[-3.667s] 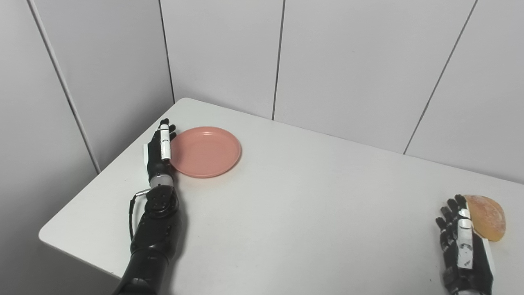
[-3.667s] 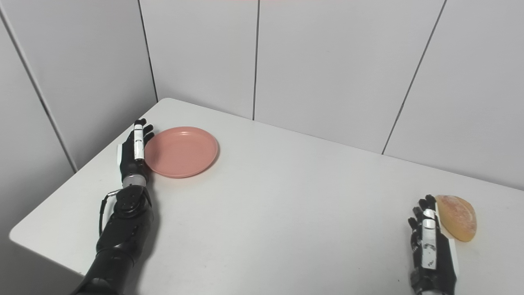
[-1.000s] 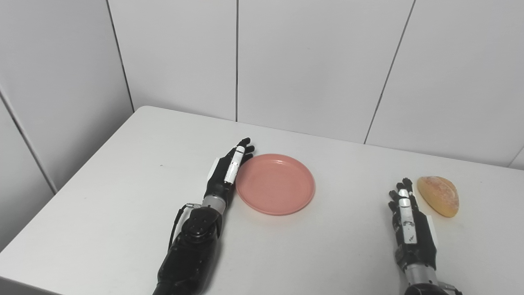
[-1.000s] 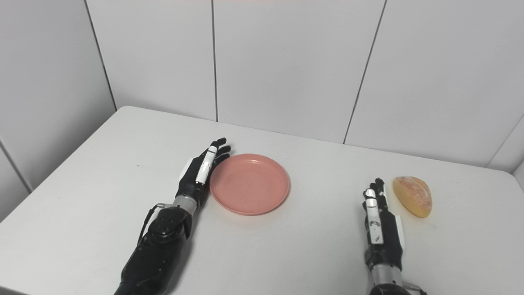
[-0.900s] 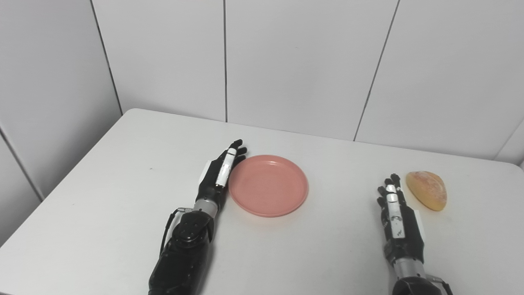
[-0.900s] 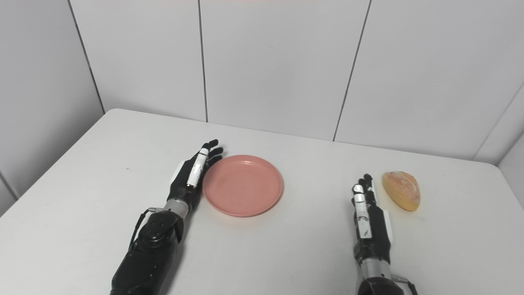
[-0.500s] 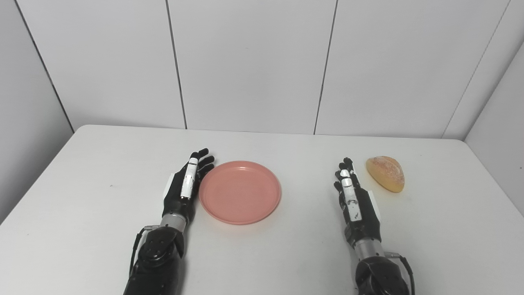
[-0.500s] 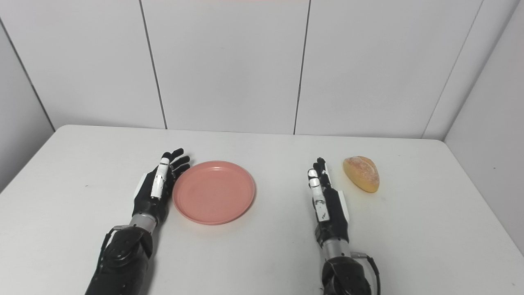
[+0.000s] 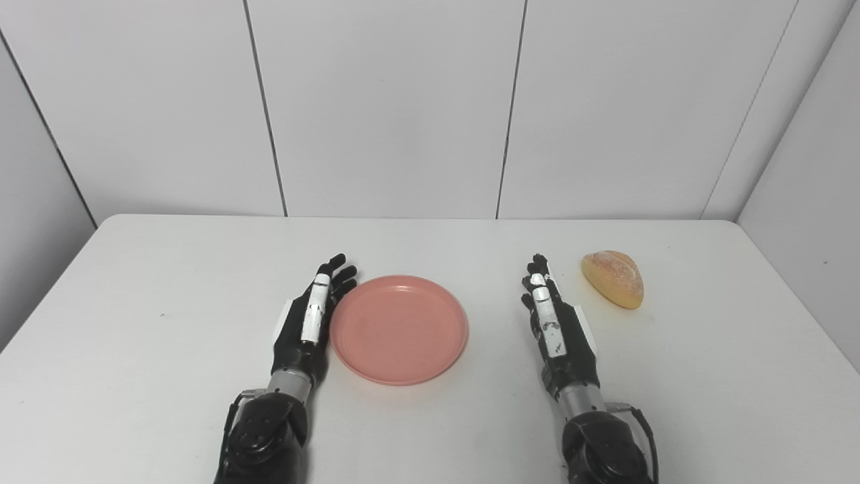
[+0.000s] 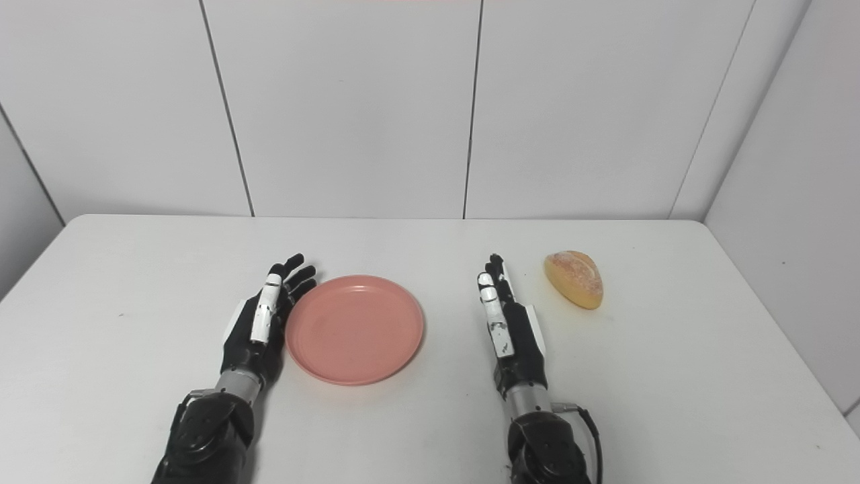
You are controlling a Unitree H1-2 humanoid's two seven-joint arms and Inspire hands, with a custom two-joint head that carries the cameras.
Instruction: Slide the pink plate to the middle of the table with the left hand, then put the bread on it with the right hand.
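Note:
The pink plate [image 9: 399, 329] lies flat near the middle of the white table [image 9: 134, 282]. My left hand [image 9: 310, 323] is open, fingers straight, its edge resting against the plate's left rim. The bread [image 9: 613, 278], a golden half-round roll, lies on the table to the right. My right hand [image 9: 555, 325] is open and empty, standing on its edge between the plate and the bread, a short gap from each. In the right eye view the plate [image 10: 355, 327], bread [image 10: 574, 279], left hand [image 10: 263, 323] and right hand [image 10: 508, 329] show the same layout.
Grey panelled walls [image 9: 390, 107] close off the table at the back and on both sides. The table's far edge [image 9: 416, 218] runs just below the back wall.
The camera has swung right, so the whole scene has shifted. My left hand has pushed the plate from the table's far left toward the middle. My right hand has stayed left of the bread.

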